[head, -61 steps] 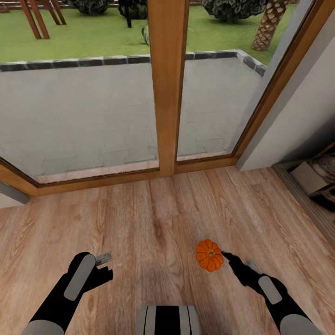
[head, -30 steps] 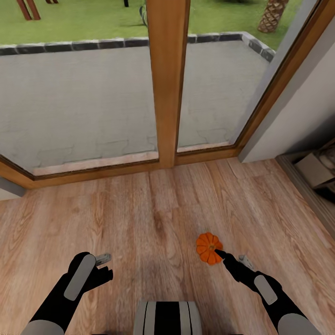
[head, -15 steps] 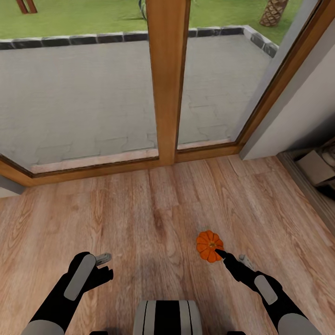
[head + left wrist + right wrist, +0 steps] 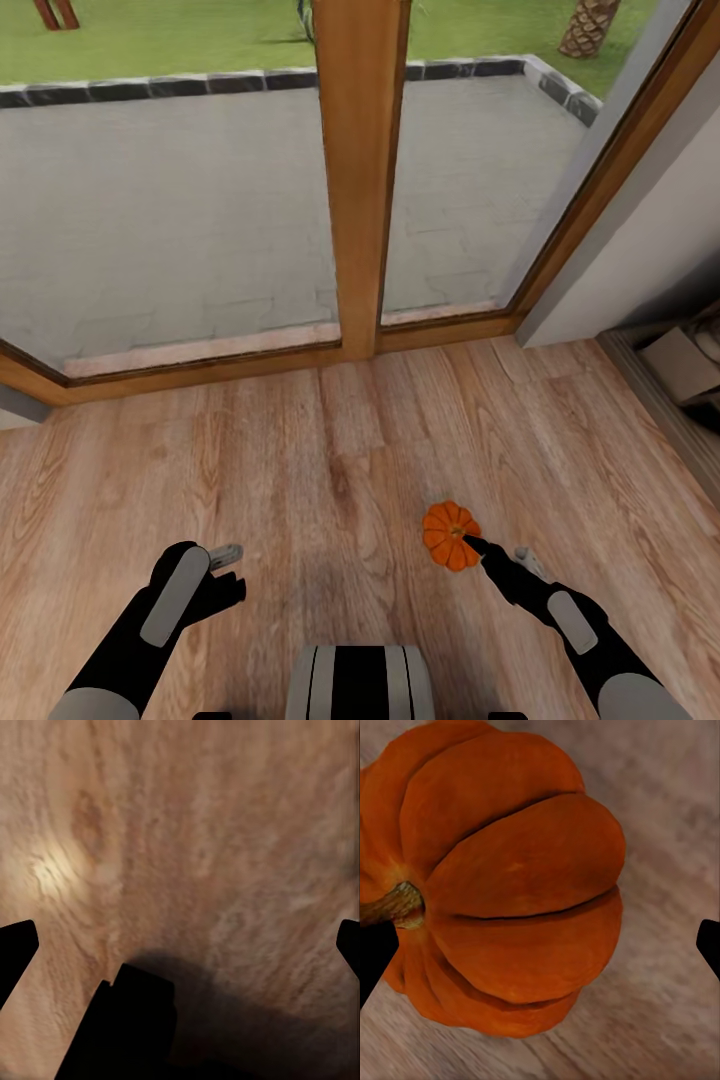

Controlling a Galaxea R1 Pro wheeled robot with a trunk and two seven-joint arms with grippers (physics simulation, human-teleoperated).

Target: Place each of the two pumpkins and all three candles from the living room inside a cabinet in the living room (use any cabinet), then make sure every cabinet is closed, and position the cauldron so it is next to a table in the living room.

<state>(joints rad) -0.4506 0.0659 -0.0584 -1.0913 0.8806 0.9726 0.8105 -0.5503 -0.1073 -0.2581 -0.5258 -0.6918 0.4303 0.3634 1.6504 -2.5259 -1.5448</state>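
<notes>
Right gripper (image 4: 492, 551): you are spreading it wide around 1 pumpkin (image 4: 449, 535), gripping nothing.
Left gripper (image 4: 229, 566): you are keeping it wide, empty, left of the pumpkin.

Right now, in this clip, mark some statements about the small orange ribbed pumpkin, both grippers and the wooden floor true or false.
1. The small orange ribbed pumpkin lies on the wooden floor. True.
2. The right gripper has lifted the pumpkin. False: it is open at the pumpkin, which rests on the floor.
3. The left gripper holds a candle. False: it is open, with bare floor beneath.
4. A wood-framed glass door stands ahead. True.
</notes>
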